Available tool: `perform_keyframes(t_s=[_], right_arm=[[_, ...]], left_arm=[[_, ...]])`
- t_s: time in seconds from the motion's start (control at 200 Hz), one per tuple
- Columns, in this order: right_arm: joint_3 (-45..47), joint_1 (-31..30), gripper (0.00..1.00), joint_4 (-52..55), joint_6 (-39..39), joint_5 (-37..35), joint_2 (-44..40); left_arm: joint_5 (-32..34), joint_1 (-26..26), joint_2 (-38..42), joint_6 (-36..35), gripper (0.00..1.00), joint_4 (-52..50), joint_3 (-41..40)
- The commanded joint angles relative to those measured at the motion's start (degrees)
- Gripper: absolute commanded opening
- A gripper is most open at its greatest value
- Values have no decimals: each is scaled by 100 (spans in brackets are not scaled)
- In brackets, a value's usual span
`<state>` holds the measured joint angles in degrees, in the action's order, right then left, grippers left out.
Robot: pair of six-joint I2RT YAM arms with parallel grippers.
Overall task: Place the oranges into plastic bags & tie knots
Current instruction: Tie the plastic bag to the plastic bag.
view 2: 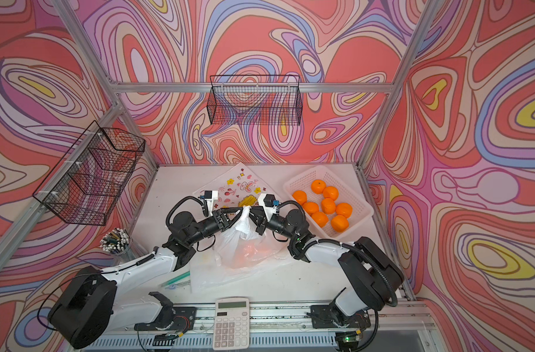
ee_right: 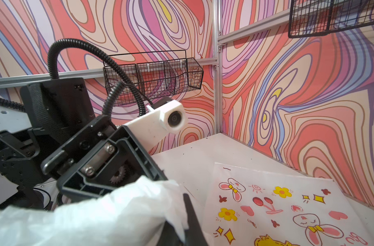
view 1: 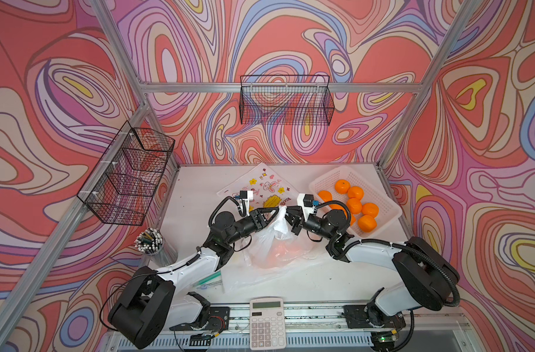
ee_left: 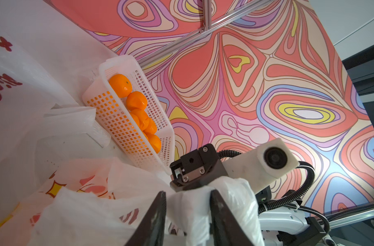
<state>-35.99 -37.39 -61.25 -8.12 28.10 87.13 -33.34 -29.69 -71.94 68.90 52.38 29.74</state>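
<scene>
My left hand (view 1: 277, 211) closes on the bunched handles of the bag (view 1: 267, 243) at the centre of the desk (view 1: 196, 195). In the left wrist view, white plastic is packed between its fingers (ee_left: 154, 221). My right hand (view 1: 288, 215), reaching in from 3 o'clock, is clamped tight on the same bunch, almost tip to tip with the left. The bag hangs below both hands with its base on the desk, and fruit (view 1: 280, 254) glows orange through its skin. Loose oranges (view 1: 354, 204) sit in the white basket (view 1: 327, 178) at 2 o'clock. A flat bag (view 1: 264, 183), printed with rabbits and flowers, lies at 12 o'clock. A calculator (view 1: 267, 323) sits at 6 o'clock and a pen cup (view 1: 150, 242) at 8 o'clock.
</scene>
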Motion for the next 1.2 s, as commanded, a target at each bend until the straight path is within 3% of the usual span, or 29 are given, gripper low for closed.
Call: perform_keyframes(t_s=[0.0, 0.461, 0.626, 0.761, 0.946, 1.197], right_arm=[[-31, -54, 3, -29, 56, 47, 94], [-64, -81, 6, 77, 43, -18, 47], [135, -84, 34, 230, 217, -373, -233], [507, -79, 55, 881, 659, -953, -989], [897, -254, 67, 2025, 1400, -1541, -2343], [611, -1512, 73, 2932, 2963, -2484, -2994]], left_arm=[[-14, -35, 35, -149, 32, 126, 208], [3, -38, 155, -317, 4, -175, 217], [106, -43, 279, -369, 0, -345, 192], [353, -45, 435, -345, 0, -694, 168], [844, -137, 659, -402, 0, -1437, 264], [1322, -304, 656, -488, 0, -2093, 517]])
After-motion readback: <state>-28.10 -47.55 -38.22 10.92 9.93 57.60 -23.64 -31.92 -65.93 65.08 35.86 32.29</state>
